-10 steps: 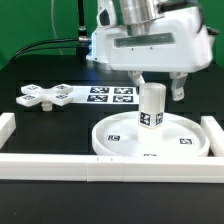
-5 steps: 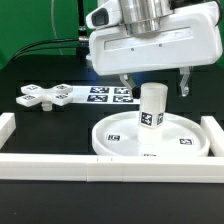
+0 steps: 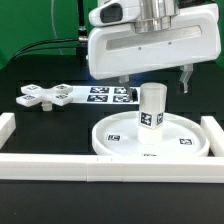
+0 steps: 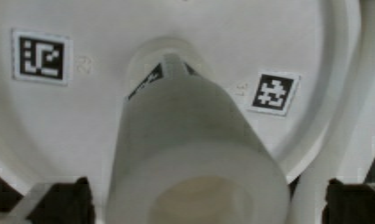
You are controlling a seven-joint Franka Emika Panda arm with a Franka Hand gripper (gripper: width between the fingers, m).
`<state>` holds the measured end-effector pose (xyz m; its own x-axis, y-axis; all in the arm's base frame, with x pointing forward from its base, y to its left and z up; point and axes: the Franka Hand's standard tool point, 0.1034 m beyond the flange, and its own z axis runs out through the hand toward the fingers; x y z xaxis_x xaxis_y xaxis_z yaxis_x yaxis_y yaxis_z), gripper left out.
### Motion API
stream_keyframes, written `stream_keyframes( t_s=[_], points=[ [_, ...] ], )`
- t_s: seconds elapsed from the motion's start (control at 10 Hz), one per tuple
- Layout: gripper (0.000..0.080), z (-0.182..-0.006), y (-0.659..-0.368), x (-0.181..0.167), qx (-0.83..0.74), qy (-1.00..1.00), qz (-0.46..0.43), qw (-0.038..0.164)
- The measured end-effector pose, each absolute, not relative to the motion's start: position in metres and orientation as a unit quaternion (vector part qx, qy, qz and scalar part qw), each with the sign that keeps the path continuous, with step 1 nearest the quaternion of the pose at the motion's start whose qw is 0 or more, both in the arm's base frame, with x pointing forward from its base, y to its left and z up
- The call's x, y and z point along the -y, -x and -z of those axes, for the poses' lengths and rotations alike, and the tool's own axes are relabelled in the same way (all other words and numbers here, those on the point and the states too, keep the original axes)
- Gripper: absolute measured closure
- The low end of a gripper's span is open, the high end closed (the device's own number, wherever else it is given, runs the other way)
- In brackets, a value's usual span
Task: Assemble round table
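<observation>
The large rimmed round disc (image 3: 152,138) lies on the black table near the front rail. The short cylindrical leg (image 3: 152,107) stands upright on the disc's middle, a marker on its side. My gripper (image 3: 153,80) hangs open just above the leg, its two fingers spread either side and clear of it. The cross-shaped foot piece (image 3: 42,96) lies at the exterior view's left. In the wrist view the leg (image 4: 193,150) rises toward the camera from the disc (image 4: 95,120), with the dark fingertips (image 4: 59,195) apart at both sides.
The marker board (image 3: 110,95) lies behind the disc. White border rails run along the front (image 3: 60,166) and both sides (image 3: 213,130) of the work area. A green backdrop and dark cables stand at the back.
My gripper has stayed above the leg, with the fingers open. The leg stays standing on the disc.
</observation>
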<state>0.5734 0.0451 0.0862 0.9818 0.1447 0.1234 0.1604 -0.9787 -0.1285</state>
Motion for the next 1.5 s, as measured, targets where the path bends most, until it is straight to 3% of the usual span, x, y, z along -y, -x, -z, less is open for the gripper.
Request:
stream_keyframes(
  t_s=[0.3, 0.8, 1.5],
  points=[
    [0.0151, -0.0859, -0.5735, -0.0423, 0.153, 0.984, 0.061, 0.062],
    [0.0151, -0.0849, -0.5747, -0.0468, 0.412, 0.909, 0.066, 0.017],
    [0.0151, -0.0786, -0.5742, -0.0425, 0.656, 0.753, 0.037, -0.023]
  ],
)
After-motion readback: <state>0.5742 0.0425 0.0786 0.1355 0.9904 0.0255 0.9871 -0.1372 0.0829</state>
